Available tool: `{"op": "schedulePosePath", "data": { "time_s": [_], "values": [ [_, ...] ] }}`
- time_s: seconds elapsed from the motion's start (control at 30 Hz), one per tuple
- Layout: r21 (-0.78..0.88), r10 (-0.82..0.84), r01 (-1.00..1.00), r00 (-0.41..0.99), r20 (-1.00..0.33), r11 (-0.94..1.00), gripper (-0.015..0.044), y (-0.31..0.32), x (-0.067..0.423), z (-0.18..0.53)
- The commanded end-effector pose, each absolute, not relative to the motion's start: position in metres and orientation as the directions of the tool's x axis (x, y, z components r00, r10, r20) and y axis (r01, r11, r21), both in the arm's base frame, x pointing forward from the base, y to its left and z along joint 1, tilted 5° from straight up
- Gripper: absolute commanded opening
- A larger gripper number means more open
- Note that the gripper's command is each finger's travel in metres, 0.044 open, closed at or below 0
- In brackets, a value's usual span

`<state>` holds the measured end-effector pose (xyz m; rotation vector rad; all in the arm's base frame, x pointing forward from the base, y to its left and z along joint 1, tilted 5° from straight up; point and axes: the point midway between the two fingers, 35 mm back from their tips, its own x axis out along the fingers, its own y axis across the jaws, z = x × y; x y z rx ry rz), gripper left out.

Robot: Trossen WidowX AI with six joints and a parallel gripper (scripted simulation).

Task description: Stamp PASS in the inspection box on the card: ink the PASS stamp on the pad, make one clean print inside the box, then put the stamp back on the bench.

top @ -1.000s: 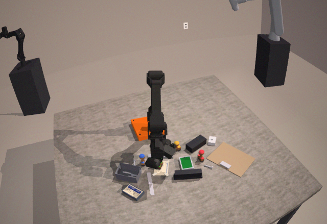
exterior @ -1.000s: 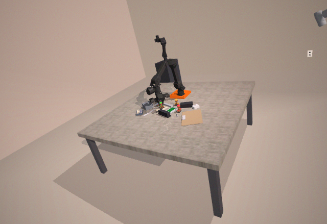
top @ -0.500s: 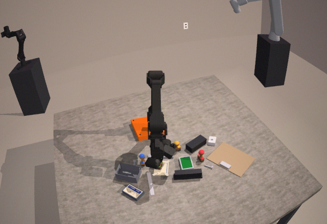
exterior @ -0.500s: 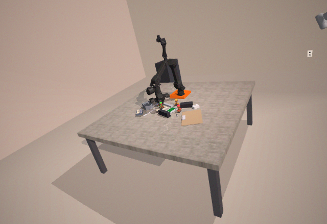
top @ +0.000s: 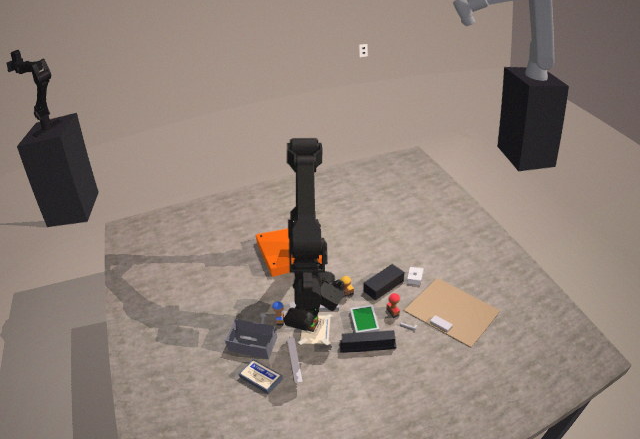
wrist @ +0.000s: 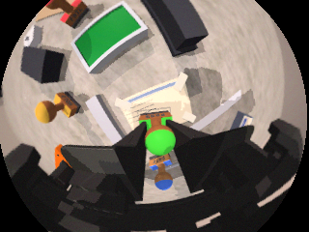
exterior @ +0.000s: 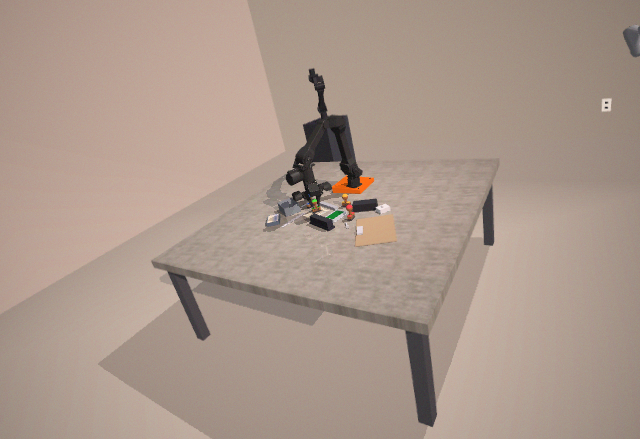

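My gripper (wrist: 156, 124) (top: 310, 322) (exterior: 313, 201) is shut on the green-knobbed stamp (wrist: 158, 141) (top: 314, 324) and holds it upright, low over the cream card (wrist: 169, 99) (top: 322, 332). The stamp's foot hides the spot under it, so I cannot tell whether it touches the card. The green ink pad (wrist: 108, 35) (top: 364, 319) (exterior: 334, 214) in its white frame lies just right of the card in the top view.
A red stamp (top: 393, 304) (wrist: 68, 7), a yellow stamp (top: 346, 284) (wrist: 54, 110) and a blue stamp (top: 278, 311) stand around. Two black blocks (top: 367, 341) (top: 383, 280), a grey tray (top: 250, 340), a grey bar (top: 294, 359), a blue-white box (top: 260, 375) and a cardboard sheet (top: 460, 320) lie nearby.
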<state>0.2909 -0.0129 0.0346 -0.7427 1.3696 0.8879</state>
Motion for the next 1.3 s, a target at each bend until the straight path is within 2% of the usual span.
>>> {"op": "schedulePosePath", "data": {
  "time_s": [0.0, 1.27],
  "values": [
    [0.06, 0.1, -0.868, -0.012, -0.995, 0.493, 0.0, -0.013, 0.291, 0.037],
    [0.06, 0.1, -0.868, -0.012, -0.995, 0.493, 0.0, -0.017, 0.292, 0.091]
  ]
}}
